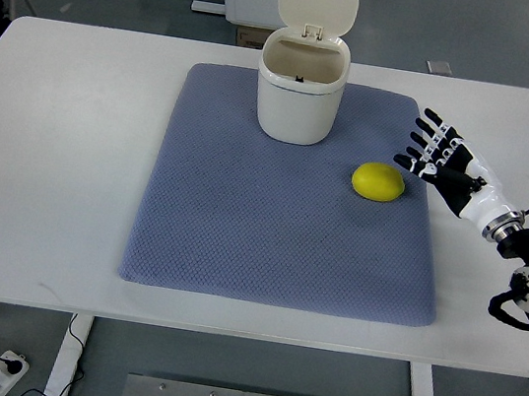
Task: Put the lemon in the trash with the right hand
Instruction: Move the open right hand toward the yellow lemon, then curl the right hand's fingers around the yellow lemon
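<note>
On the blue mat (267, 248) that covers the middle of the white desk (53, 147), the lemon (378, 182) lies toward the right side, a little in front and to the right of the trash bin (298, 99). The bin stands upright at the back of the mat, its flip lid (316, 5) tipped open so the mouth is clear. The right hand (442, 157) hangs just beside the lemon on its right, apart from it, fingers (425, 140) spread and holding nothing.

A lemon this size is probably light and firm, with a waxy rind that gives a fair grip, though its rounded body could roll on the mat if nudged from one side only. Nothing about it looks fragile, so a snug squeeze should do no harm. The best hold seems to be across its widest middle, thumb on one flank and fingers on the other, wrapping from above instead of pinching the tapered ends, where it could slip out.
</note>
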Motion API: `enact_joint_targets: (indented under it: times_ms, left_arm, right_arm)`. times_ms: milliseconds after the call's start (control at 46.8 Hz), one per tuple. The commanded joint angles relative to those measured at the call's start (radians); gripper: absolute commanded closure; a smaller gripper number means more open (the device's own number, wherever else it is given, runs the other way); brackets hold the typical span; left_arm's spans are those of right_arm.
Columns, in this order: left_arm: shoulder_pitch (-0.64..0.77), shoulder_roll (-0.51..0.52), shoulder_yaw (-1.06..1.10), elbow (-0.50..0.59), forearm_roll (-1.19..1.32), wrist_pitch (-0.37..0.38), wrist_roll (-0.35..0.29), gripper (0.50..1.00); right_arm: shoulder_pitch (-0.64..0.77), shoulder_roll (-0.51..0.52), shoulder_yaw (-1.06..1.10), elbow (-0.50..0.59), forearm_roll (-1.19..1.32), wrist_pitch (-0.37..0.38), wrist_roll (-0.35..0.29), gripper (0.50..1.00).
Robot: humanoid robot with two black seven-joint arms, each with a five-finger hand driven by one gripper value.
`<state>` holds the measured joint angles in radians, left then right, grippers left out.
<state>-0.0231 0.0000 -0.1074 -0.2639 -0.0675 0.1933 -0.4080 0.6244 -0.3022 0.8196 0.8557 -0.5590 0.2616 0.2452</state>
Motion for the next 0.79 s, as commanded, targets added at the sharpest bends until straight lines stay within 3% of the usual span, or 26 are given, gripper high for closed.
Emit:
enact_joint_targets:
  times_ms: [0, 235, 385, 599, 770]
  left_arm:
    - [0.0, 0.0, 0.0, 0.0, 0.0, 0.0, 0.0, 0.5]
    - [0.0, 0.0, 0.0, 0.0, 0.0, 0.0, 0.0, 0.5]
    - [0.0, 0.0, 0.0, 0.0, 0.0, 0.0, 0.0, 0.5]
    - [0.0, 0.0, 0.0, 0.0, 0.0, 0.0, 0.0, 0.5]
    - [0.0, 0.0, 0.0, 0.0, 0.0, 0.0, 0.0, 0.5]
  right_arm:
    - [0.018, -0.002, -0.033, -0.015, -0.005, -0.005, 0.008, 0.54]
    - [0.035, -0.003, -0.065, -0.014, -0.048, -0.035, 0.011, 0.557]
    - [0.054, -0.009, -0.083, -0.015, -0.055, -0.036, 0.014, 0.534]
    - [0.077, -0.055, -0.207, -0.018, -0.084, -0.038, 0.169, 0.519]
    - [0.092, -0.054, -0.252, -0.052, -0.088, -0.041, 0.195, 0.519]
